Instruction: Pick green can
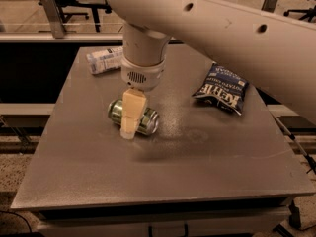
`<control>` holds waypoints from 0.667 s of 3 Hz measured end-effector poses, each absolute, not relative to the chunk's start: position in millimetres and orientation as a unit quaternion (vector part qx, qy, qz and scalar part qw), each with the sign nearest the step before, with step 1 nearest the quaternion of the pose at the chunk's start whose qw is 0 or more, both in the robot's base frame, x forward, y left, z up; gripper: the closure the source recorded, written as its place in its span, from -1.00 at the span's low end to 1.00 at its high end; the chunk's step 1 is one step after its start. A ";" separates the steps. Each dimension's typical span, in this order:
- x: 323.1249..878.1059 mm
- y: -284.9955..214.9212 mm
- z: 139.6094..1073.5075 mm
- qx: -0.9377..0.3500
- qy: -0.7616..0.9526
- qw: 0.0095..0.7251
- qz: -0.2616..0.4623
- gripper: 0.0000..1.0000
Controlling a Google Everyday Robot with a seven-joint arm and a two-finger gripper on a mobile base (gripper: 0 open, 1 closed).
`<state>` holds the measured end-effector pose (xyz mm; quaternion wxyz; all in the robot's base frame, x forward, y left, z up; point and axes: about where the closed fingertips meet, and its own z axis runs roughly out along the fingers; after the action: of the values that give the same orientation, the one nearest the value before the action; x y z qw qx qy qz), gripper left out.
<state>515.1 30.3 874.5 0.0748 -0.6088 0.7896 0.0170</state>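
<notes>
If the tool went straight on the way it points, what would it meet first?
Most likely the green can, lying on its side on the table: the tool points down right at its middle. Depth is unclear, so it may already touch.

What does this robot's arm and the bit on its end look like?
The arm is a thick, smooth, off-white tube with small dark round holes. Its rounded wrist cylinder carries a patch of tiny dark dots. Below it the end effector, pale cream-yellow and tapered, sits at the small shiny green metal drink can on the grey table. No cables show.
</notes>
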 end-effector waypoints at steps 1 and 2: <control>515.8 37.0 861.8 -0.609 0.791 0.063 0.014 -1.00; 516.3 38.4 852.7 -0.607 0.793 0.054 0.012 -1.00</control>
<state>516.3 38.4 852.7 0.0544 -0.6065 0.7931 0.0117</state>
